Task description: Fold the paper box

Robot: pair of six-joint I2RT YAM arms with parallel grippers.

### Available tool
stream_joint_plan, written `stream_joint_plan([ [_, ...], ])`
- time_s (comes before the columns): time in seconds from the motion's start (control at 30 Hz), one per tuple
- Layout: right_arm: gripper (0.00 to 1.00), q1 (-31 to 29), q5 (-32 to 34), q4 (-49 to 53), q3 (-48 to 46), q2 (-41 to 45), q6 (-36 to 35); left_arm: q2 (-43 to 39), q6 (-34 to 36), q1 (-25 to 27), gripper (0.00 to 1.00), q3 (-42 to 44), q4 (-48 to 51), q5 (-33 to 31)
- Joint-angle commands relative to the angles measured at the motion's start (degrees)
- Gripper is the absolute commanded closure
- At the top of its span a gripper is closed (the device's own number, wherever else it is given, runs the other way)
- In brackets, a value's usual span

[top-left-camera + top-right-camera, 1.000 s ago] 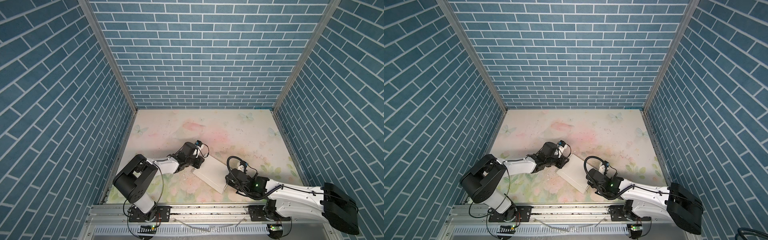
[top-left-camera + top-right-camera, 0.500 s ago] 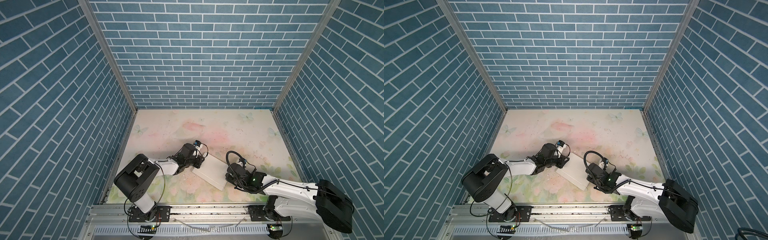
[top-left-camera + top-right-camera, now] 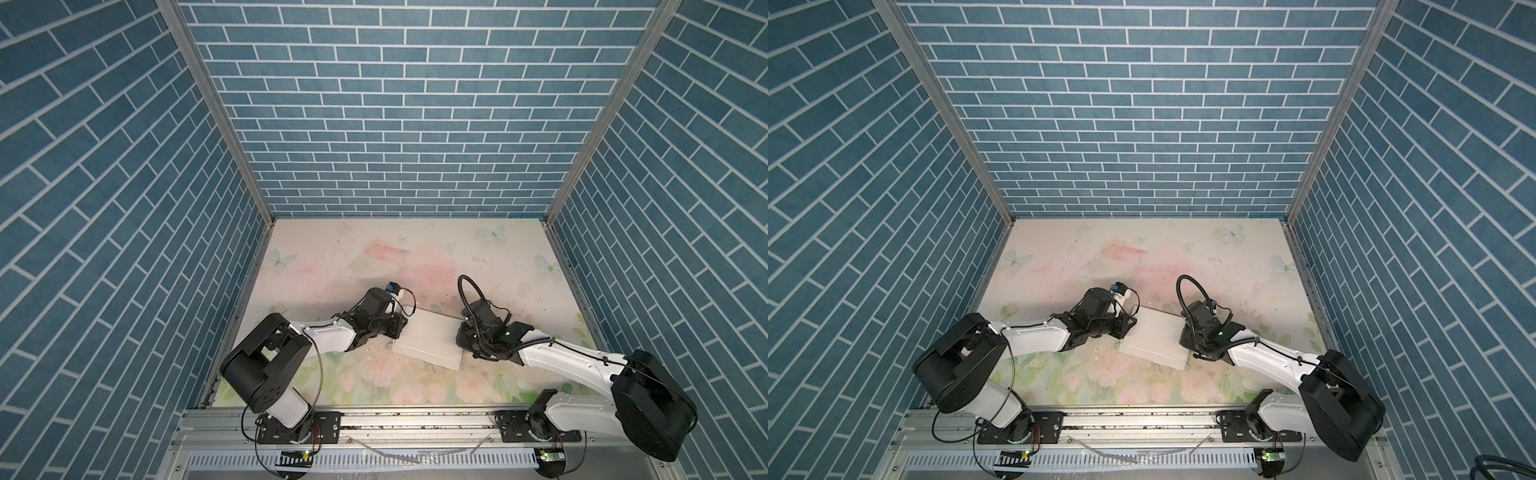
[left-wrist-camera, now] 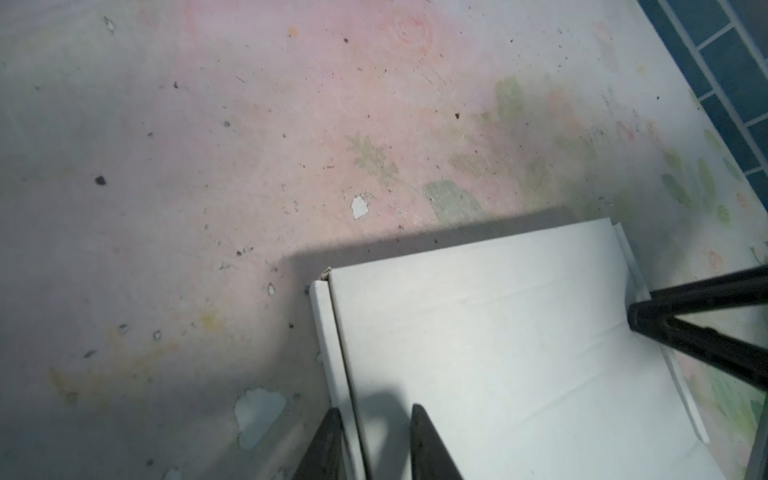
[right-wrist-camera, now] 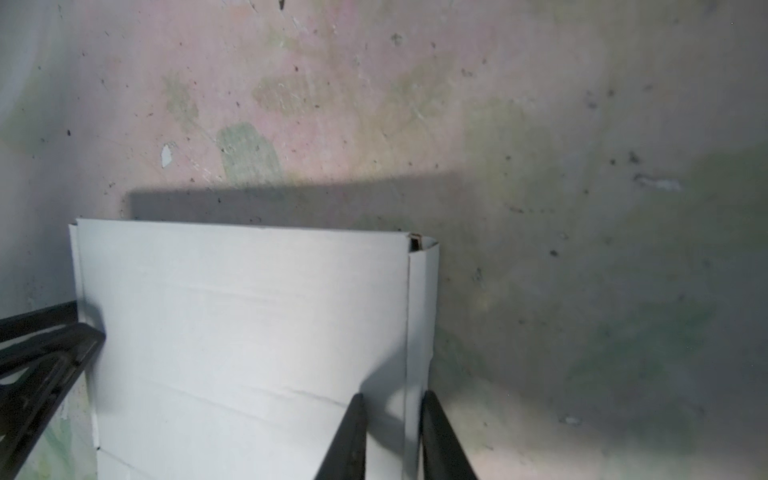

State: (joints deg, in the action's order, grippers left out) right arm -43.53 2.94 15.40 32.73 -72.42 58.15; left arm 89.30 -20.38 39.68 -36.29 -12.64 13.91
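The paper box (image 3: 428, 338) (image 3: 1154, 334) lies closed and flat on the floral table, a white shallow rectangle. My left gripper (image 3: 401, 328) (image 3: 1133, 322) sits at its left edge. In the left wrist view the gripper (image 4: 374, 411) is narrowly open astride that edge of the box (image 4: 498, 332), one finger against the side wall, the other over the lid. My right gripper (image 3: 459, 336) (image 3: 1181, 336) sits at the opposite edge. In the right wrist view it (image 5: 392, 397) straddles the side wall of the box (image 5: 249, 332) the same way, narrowly open.
The floral table mat (image 3: 415, 257) is scuffed, with small white paper scraps (image 4: 359, 206) near the box. Blue brick walls (image 3: 374, 124) close in the back and both sides. A metal rail (image 3: 415, 419) with both arm bases runs along the front.
My right gripper has moved from the box's near corner farther back along its right edge. The box has turned slightly between the two grippers. The left gripper has stayed at the left edge.
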Motion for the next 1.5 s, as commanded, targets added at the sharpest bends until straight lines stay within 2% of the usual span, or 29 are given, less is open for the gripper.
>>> stream_joint_plan([
  [0.0, 0.72, 1.96, -2.35, 5.07, 4.05, -2.83, -9.42, -3.07, 0.30, -0.16, 0.69, -2.41, 8.48, -1.25],
  [0.2, 0.58, 3.86, -2.09, 10.17, 8.88, -2.84, -15.61, -5.69, 0.56, -2.89, 0.68, -5.46, 15.10, -1.30],
  [0.33, 0.55, 5.02, -1.82, 13.41, 10.15, -0.11, -17.33, -5.09, 0.71, -3.33, 0.69, -7.91, 18.75, -0.40],
  [0.5, 0.54, 6.33, -1.54, 16.65, 10.17, 3.16, -18.66, -4.22, 0.63, -3.38, 0.76, -9.33, 22.41, -0.20],
  [0.8, 0.55, 7.14, -0.72, 18.84, 8.78, 7.59, -19.04, -2.78, 0.23, -3.45, 0.76, -9.06, 23.44, 1.94],
  [1.23, 0.56, 7.49, -1.62, 17.46, 7.70, 6.55, -18.86, 0.42, 0.49, -3.46, 0.77, -7.95, 21.65, 1.95],
  [1.47, 0.52, 7.51, -2.71, 16.86, 7.24, 7.98, -18.13, 0.79, 0.00, -3.81, 0.80, -5.82, 19.31, 1.51],
])
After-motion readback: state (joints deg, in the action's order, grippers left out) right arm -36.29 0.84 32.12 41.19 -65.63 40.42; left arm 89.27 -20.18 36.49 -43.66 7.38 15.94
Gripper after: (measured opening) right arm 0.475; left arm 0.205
